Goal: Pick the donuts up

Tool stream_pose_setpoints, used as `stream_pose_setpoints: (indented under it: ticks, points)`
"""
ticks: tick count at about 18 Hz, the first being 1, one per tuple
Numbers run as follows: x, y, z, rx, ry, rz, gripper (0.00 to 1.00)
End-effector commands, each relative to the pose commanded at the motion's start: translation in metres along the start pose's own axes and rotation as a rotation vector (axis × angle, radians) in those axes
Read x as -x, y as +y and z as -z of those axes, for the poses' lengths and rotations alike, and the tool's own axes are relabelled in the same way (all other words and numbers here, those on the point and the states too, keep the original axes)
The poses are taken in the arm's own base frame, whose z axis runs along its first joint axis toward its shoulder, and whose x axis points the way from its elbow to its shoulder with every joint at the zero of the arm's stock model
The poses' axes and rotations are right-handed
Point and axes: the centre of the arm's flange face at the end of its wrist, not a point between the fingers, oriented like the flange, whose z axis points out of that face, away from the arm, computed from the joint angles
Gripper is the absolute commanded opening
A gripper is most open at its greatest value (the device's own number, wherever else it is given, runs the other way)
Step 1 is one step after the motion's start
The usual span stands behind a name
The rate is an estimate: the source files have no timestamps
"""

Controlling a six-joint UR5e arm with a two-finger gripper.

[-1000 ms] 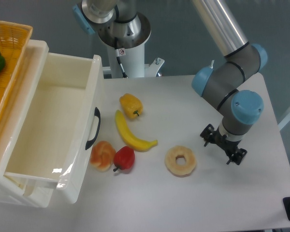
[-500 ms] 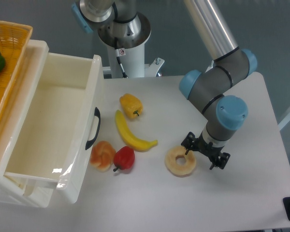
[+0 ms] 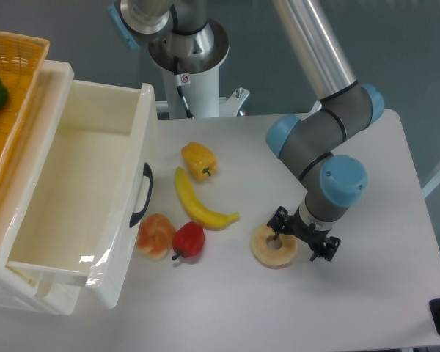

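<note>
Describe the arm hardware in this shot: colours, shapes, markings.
The arm is built from a polished silver metal tube and dark grey cylindrical joint housings with round light-blue end caps. At its tip sits a small black two-finger pincer with angular, bracket-like fingers. The silver-and-white base column carries a small red-and-white sticker and a thin black cable.

The arm reaches in from the top, elbow bent, wrist pointing straight down; the gripper (image 3: 302,236) hangs low above the table, its two black fingers spread apart
</note>
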Motion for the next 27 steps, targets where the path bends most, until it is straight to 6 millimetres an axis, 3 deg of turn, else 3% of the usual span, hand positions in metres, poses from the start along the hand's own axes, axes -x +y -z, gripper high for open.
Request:
stream_pose_setpoints:
  ticks: [4,10,14,18,24,27]
  points:
    - [0.001,-0.001,0.001,-0.001,-0.001,0.03,0.73]
    - [0.003,-0.001,0.003,-0.003,-0.007,0.022,0.21]
    - [0.005,0.0,0.0,0.002,-0.006,0.024,0.15]
    - [0.01,-0.001,0.01,-0.006,-0.023,0.025,0.0]
    - [0.029,-0.007,0.043,-0.022,-0.089,0.019,0.0]
    - [0.048,0.005,0.068,0.05,-0.167,-0.018,0.0]
